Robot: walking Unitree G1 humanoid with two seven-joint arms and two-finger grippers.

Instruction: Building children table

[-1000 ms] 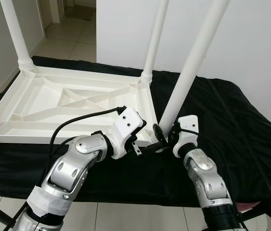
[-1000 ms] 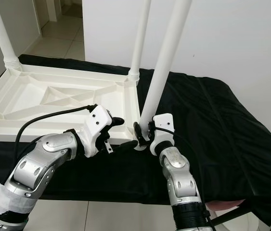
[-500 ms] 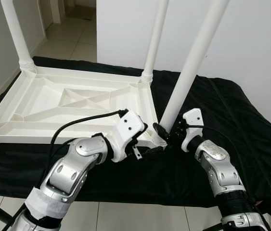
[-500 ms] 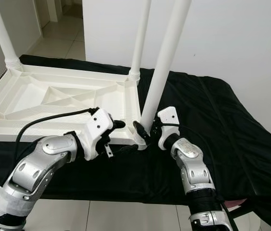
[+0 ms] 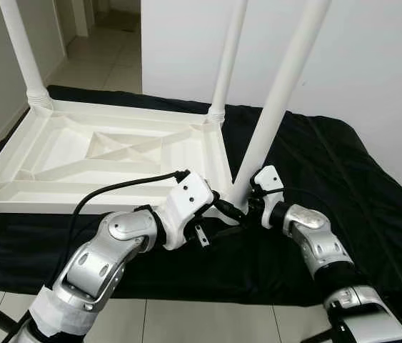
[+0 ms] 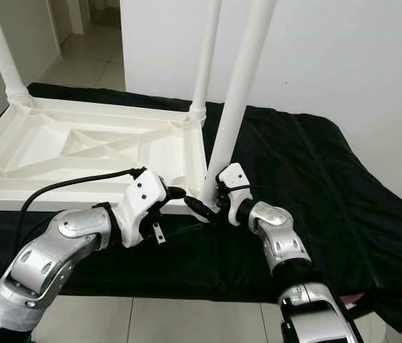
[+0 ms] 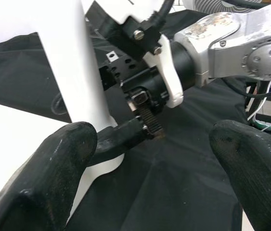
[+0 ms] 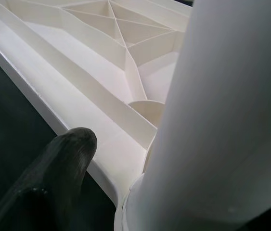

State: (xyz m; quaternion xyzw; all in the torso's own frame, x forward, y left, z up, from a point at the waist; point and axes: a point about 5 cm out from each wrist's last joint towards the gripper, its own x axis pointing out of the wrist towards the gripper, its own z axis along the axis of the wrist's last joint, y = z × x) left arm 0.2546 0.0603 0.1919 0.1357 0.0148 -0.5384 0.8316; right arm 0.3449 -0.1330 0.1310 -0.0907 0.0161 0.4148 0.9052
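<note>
Children's table top (image 5: 108,153), inverted on black-draped desk (image 5: 343,186): three legs seated, fourth leg (image 5: 275,107) at near-right corner socket, tilted, not yet seated; right tool (image 5: 247,209) open around its base, left tool (image 5: 220,214) fingers apart alongside.

White plastic tabletop (image 5: 108,153) with a ribbed pattern of crossing diagonals, plain white legs (image 5: 280,100), black cloth (image 5: 343,186) under it, silver arms with white wrist housings, black fingers (image 7: 63,159), black cable (image 5: 115,189), pale grey floor tiles (image 5: 101,53), white wall (image 5: 386,64)
</note>
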